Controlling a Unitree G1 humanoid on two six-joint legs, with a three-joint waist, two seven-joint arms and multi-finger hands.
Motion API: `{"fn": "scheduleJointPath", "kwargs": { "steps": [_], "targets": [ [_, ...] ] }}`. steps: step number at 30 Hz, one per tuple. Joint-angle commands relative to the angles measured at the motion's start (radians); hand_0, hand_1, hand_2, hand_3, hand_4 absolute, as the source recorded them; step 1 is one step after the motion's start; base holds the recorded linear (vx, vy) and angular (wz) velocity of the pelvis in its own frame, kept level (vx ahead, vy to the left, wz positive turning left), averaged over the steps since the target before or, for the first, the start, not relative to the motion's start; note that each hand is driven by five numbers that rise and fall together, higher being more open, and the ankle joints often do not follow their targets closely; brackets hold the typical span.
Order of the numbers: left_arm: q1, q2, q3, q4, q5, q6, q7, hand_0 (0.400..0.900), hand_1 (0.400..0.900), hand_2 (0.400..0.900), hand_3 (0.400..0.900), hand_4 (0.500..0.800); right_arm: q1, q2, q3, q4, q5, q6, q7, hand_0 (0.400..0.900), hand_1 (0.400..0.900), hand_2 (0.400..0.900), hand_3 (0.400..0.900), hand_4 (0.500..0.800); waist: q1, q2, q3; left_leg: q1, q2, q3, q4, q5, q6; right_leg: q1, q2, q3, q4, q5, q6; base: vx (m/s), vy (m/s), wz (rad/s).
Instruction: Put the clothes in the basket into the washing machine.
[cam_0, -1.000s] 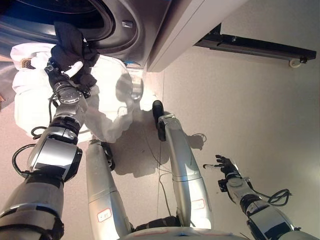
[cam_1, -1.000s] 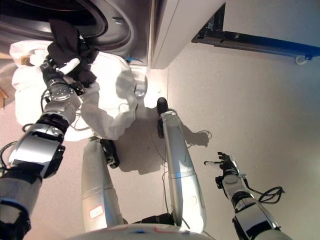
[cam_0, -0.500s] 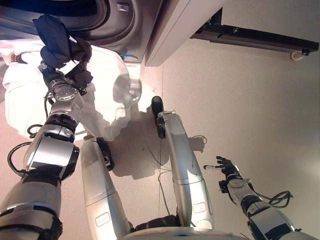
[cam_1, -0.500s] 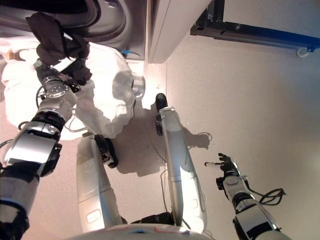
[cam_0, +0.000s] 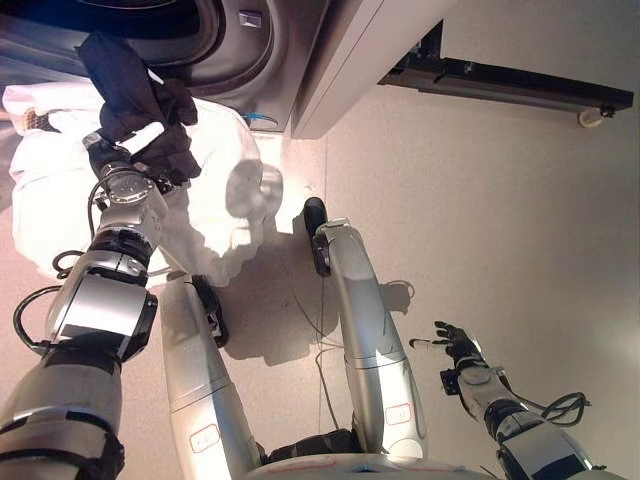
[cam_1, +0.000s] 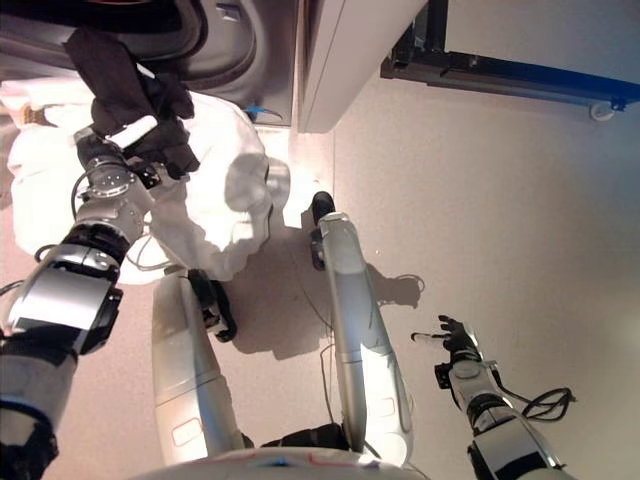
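My left hand (cam_0: 135, 140) is shut on a dark garment (cam_0: 115, 75), which it holds up just below the round opening of the grey washing machine (cam_0: 215, 35) at the top left. The garment's upper end reaches the rim of the door opening. Under the hand stands the basket with a white cloth liner (cam_0: 215, 190); its inside is hidden by the arm and the cloth. My right hand (cam_0: 455, 345) is open and empty, low at the right above the floor, far from the machine.
A white cabinet or appliance side (cam_0: 350, 55) stands to the right of the washing machine. A dark rail with a small wheel (cam_0: 590, 115) runs along the floor at the top right. Pale floor (cam_0: 500, 220) lies to the right.
My left hand with the dark garment rose toward the machine's opening, then shifted slightly right and down. My right hand has dropped a little. The camera has shifted too.
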Motion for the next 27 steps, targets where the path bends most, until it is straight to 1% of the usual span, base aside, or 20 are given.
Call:
{"fn": "scheduleJointPath", "kwargs": {
  "steps": [1,3,6,8,10,16,18,21,23,27],
  "targets": [
    [0.013,-0.007,-0.013,-0.035,-0.032,-0.061,-0.007,0.400,0.400,0.400,0.400,0.500,0.124,-0.082,-0.008,0.031,-0.008,0.012,-0.015,0.900,0.900,0.900,0.900,0.800,-0.017,0.014,-0.038,0.057,-0.013,0.033,-0.115,0.154,0.095,0.174,-0.035,0.014,-0.066,-0.080,-0.009,0.00,0.042,0.04],
    [0.028,-0.020,-0.005,-0.037,-0.048,-0.066,-0.019,0.400,0.400,0.400,0.400,0.500,0.118,-0.082,-0.008,0.032,-0.016,0.010,-0.016,0.900,0.900,0.900,0.900,0.800,-0.015,0.020,-0.043,0.074,-0.014,0.037,-0.136,0.165,0.089,0.191,-0.039,0.015,-0.080,-0.079,-0.009,-0.01,0.043,0.07],
    [0.059,-0.050,0.008,-0.047,-0.092,-0.095,-0.038,0.400,0.400,0.400,0.400,0.500,0.103,-0.081,-0.001,0.033,-0.026,0.006,-0.024,0.900,0.900,0.900,0.900,0.800,-0.010,0.034,-0.052,0.105,-0.017,0.045,-0.184,0.183,0.076,0.225,-0.048,0.016,-0.112,-0.072,-0.008,-0.02,0.044,0.08],
    [0.083,-0.069,0.020,-0.060,-0.110,-0.124,-0.052,0.400,0.400,0.400,0.400,0.500,0.096,-0.080,0.001,0.033,-0.034,0.004,-0.027,0.900,0.900,0.900,0.900,0.800,-0.006,0.044,-0.058,0.129,-0.020,0.050,-0.219,0.193,0.070,0.246,-0.055,0.012,-0.133,-0.067,-0.008,-0.02,0.047,0.11],
    [0.101,-0.086,0.030,-0.089,-0.134,-0.142,-0.054,0.400,0.400,0.400,0.400,0.500,0.090,-0.078,0.002,0.033,-0.041,0.008,-0.032,0.900,0.900,0.900,0.900,0.800,-0.002,0.054,-0.063,0.153,-0.022,0.055,-0.255,0.206,0.064,0.270,-0.064,0.007,-0.157,-0.061,-0.007,-0.01,0.034,0.13],
    [0.153,-0.118,0.051,-0.197,-0.186,-0.184,-0.022,0.400,0.400,0.400,0.400,0.500,0.093,-0.075,-0.010,0.043,-0.055,0.027,-0.035,0.900,0.900,0.900,0.900,0.800,0.014,0.075,-0.092,0.248,-0.028,0.081,-0.377,0.225,0.051,0.378,-0.099,-0.016,-0.253,-0.052,-0.010,0.03,0.006,0.13],
    [0.172,-0.123,0.061,-0.230,-0.176,-0.195,-0.015,0.400,0.400,0.400,0.400,0.500,0.100,-0.072,-0.014,0.049,-0.058,0.031,-0.036,0.900,0.900,0.900,0.900,0.800,0.019,0.079,-0.101,0.277,-0.030,0.086,-0.407,0.233,0.049,0.411,-0.105,-0.021,-0.276,-0.052,-0.011,0.08,-0.010,0.12],
    [0.189,-0.127,0.062,-0.273,-0.163,-0.206,0.015,0.400,0.400,0.400,0.400,0.500,0.111,-0.072,-0.018,0.053,-0.062,0.034,-0.038,0.900,0.900,0.900,0.900,0.800,0.025,0.082,-0.114,0.312,-0.033,0.090,-0.439,0.239,0.046,0.444,-0.117,-0.028,-0.298,-0.051,-0.012,0.08,-0.002,0.10],
    [0.200,-0.122,0.069,-0.316,-0.148,-0.217,0.040,0.400,0.400,0.400,0.400,0.500,0.125,-0.073,-0.026,0.055,-0.070,0.034,-0.042,0.900,0.900,0.900,0.900,0.800,0.028,0.084,-0.129,0.336,-0.033,0.091,-0.456,0.246,0.041,0.465,-0.124,-0.032,-0.308,-0.053,-0.014,0.10,0.013,0.07],
    [0.204,-0.108,0.074,-0.384,-0.114,-0.220,0.079,0.400,0.400,0.400,0.400,0.500,0.136,-0.076,-0.034,0.058,-0.076,0.040,-0.041,0.900,0.900,0.900,0.900,0.800,0.032,0.088,-0.141,0.349,-0.031,0.089,-0.452,0.238,0.041,0.478,-0.132,-0.034,-0.304,-0.060,-0.014,0.06,0.019,0.02]
  ]
}}
